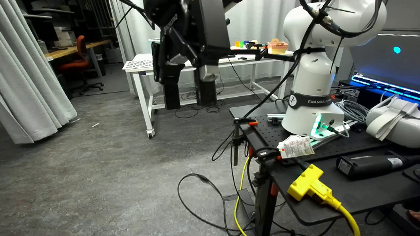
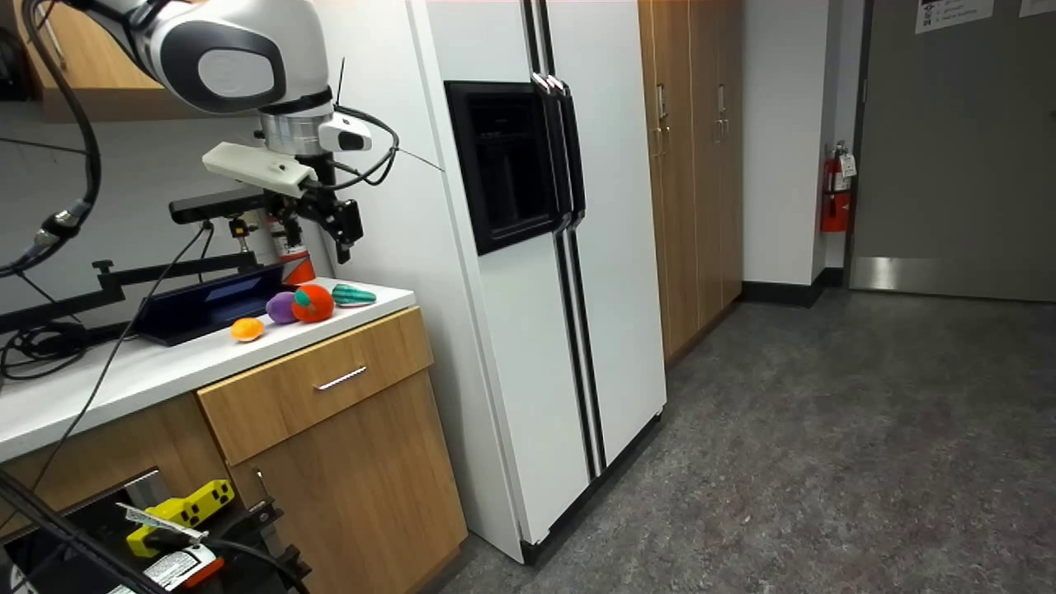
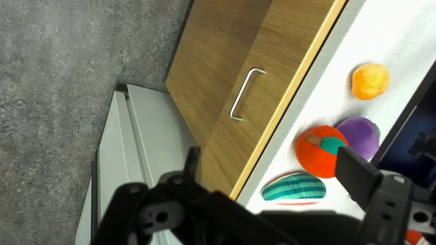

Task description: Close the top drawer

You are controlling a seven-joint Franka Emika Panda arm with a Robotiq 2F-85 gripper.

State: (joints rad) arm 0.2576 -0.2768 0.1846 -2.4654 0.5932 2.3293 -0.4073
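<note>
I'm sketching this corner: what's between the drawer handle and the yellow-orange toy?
In the wrist view, starting at the handle: the top drawer's front, its pale upper edge, the counter's grey edge, then white countertop up to the yellow-orange toy.

top drawer [image 2: 305, 400] — inside hidden | purple toy [image 3: 362, 136] — partly hidden | fridge [image 2: 520, 330] top cut off

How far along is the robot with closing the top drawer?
Looks done: the drawer appears shut or nearly so; the wrist view shows only a thin dark line between it and the counter, none of its inside. In hand: nothing; the hand hangs open, away from the handle. Left: perhaps a small final push, since I can't tell whether it is fully shut.
</note>
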